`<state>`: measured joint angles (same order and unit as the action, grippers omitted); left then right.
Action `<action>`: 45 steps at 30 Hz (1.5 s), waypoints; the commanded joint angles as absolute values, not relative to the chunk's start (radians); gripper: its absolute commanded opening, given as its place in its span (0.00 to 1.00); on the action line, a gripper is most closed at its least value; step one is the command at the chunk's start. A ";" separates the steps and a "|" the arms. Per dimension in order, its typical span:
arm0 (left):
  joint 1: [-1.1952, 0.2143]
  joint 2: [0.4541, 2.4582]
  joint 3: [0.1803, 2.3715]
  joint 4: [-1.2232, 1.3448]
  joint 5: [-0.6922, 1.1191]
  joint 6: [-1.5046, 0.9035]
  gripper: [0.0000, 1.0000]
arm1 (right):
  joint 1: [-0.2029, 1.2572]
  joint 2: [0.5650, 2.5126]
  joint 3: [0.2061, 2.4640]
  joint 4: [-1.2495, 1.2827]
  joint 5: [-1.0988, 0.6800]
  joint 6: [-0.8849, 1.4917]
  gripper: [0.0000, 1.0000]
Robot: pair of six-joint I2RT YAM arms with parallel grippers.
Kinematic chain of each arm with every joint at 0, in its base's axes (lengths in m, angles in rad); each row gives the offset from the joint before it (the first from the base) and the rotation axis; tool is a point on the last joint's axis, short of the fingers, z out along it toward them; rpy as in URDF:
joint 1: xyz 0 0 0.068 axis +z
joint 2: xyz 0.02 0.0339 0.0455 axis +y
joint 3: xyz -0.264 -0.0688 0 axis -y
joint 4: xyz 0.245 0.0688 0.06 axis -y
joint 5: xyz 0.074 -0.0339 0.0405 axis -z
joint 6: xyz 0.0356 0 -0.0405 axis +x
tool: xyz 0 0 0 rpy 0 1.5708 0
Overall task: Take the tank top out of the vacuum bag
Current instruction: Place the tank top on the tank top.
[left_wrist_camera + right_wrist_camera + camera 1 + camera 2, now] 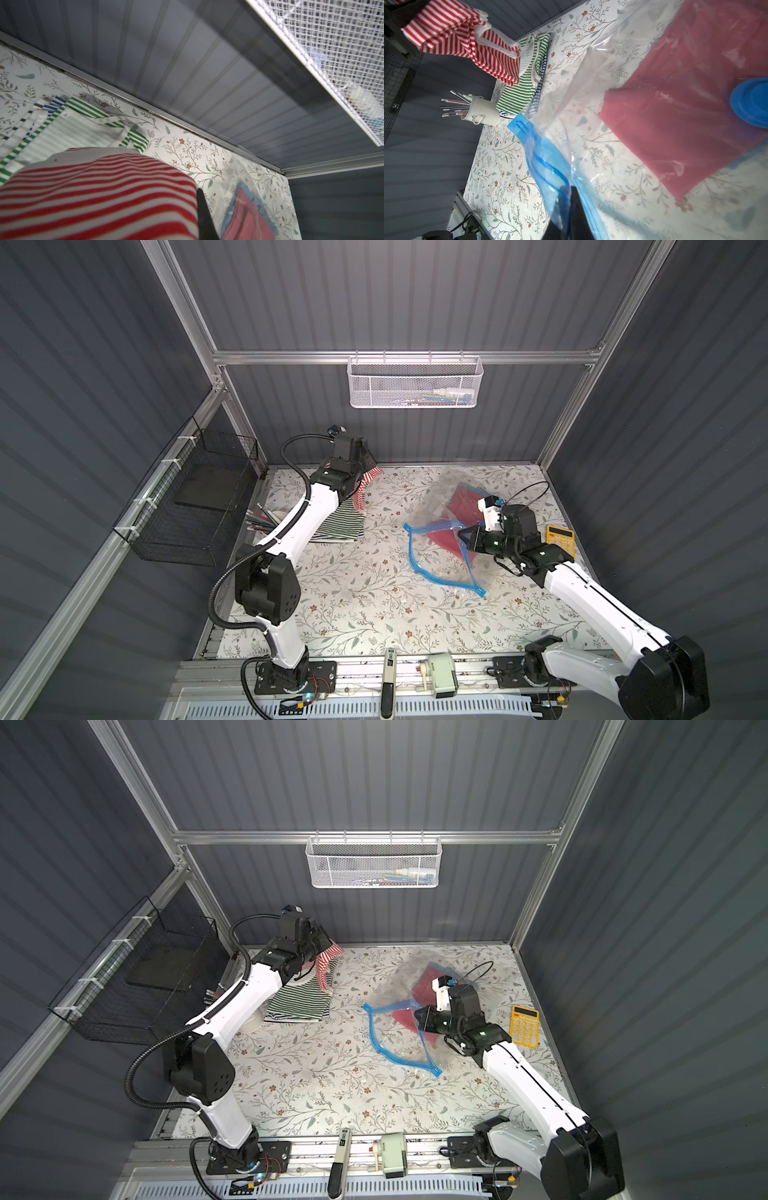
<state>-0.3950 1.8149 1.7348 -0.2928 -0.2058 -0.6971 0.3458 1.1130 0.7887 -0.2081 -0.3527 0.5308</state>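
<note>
On our floral table point(353, 605) the vacuum bag point(438, 502) lies right of centre, its mouth agape, with dark red cloth point(446, 541) inside. The red-striped tank top point(365, 485) hangs outside it at far left — pinched in our left gripper point(366, 467). Our right gripper point(462, 536) is clamped on the bag's blue zip strip point(548, 162).

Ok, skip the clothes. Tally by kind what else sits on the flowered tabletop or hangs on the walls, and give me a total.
Vacuum bag: 1
Calculator: 1
Pen cup: 1
Wire baskets: 2, one white on the back wall, one black on the side wall
Total: 5
</note>
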 commanded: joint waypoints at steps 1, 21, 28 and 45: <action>-0.369 1.853 1.838 -0.305 -0.169 -0.616 0.00 | 0.348 1.112 0.816 -0.181 -0.382 0.527 0.00; -0.244 2.171 2.246 -0.343 -0.120 -0.499 0.00 | 0.348 1.199 0.834 -0.176 -0.393 0.508 0.00; -0.226 2.262 2.312 -0.302 -0.082 -0.546 0.00 | 0.348 1.234 0.839 -0.162 -0.397 0.515 0.00; -0.207 2.310 2.320 -0.167 -0.021 -0.671 0.00 | 0.348 1.305 0.859 -0.143 -0.412 0.503 0.00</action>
